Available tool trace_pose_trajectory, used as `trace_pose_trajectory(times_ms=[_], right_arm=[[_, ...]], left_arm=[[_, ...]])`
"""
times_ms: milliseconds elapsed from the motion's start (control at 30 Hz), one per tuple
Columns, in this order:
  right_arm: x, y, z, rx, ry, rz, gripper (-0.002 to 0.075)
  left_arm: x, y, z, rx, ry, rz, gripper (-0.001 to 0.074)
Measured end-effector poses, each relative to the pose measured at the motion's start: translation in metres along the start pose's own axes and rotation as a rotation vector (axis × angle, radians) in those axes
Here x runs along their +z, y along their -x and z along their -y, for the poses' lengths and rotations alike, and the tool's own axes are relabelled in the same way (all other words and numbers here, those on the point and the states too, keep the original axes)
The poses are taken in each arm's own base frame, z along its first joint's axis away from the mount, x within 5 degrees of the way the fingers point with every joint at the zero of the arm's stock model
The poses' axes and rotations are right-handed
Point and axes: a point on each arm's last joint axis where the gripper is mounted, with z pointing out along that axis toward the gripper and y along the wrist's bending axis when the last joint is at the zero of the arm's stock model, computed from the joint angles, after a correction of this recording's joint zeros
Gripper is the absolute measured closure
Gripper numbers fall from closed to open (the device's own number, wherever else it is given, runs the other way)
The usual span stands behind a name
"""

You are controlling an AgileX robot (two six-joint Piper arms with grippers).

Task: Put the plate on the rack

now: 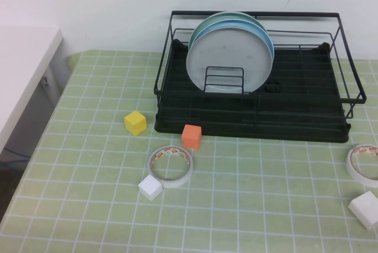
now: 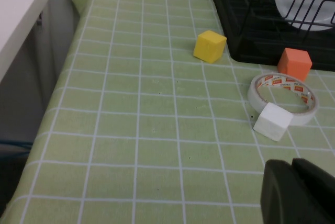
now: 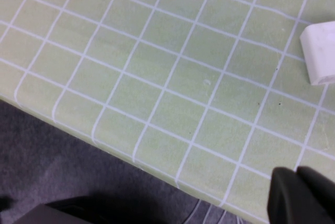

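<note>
The pale grey plate (image 1: 227, 52) stands upright in the black wire rack (image 1: 307, 117), leaning against two light-blue plates (image 1: 263, 28) behind it, with a small wire holder (image 1: 224, 80) in front. Neither gripper shows in the high view. The left gripper (image 2: 293, 174) is shut and empty, high over the table, near the white cube and well short of the rack (image 2: 246, 9); a bit of the plate (image 2: 301, 10) shows behind the wires. The right gripper (image 3: 297, 174) is shut and empty above the table's near edge.
In front of the rack lie a yellow cube (image 1: 135, 123), an orange cube (image 1: 191, 136), a tape roll (image 1: 170, 165) and a white cube (image 1: 150, 187). At the right edge lie another tape roll (image 1: 363, 164) and a white block (image 1: 366, 208). A white table (image 1: 23, 70) stands left.
</note>
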Motion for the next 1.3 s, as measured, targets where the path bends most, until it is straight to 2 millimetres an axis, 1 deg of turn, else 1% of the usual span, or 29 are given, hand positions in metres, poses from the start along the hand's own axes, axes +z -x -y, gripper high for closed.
trace_pose_trajectory(times_ms=[733,967,1300], right_arm=[[0.0,0.0,0.0,0.0,0.0,0.0,0.0726],[0.0,0.0,0.0,0.0,0.0,0.0,0.0726],[0.0,0.0,0.0,0.0,0.0,0.0,0.0726]], left_arm=[[-0.0003,-0.0001,0.0002,-0.007,-0.001,-0.007,0.0736],[-0.0003,0.0004,-0.0031,-0.036,0.06,0.005,0.0736],[-0.0003,0.0003,-0.0031,-0.023,0.062,0.003,0.0736]])
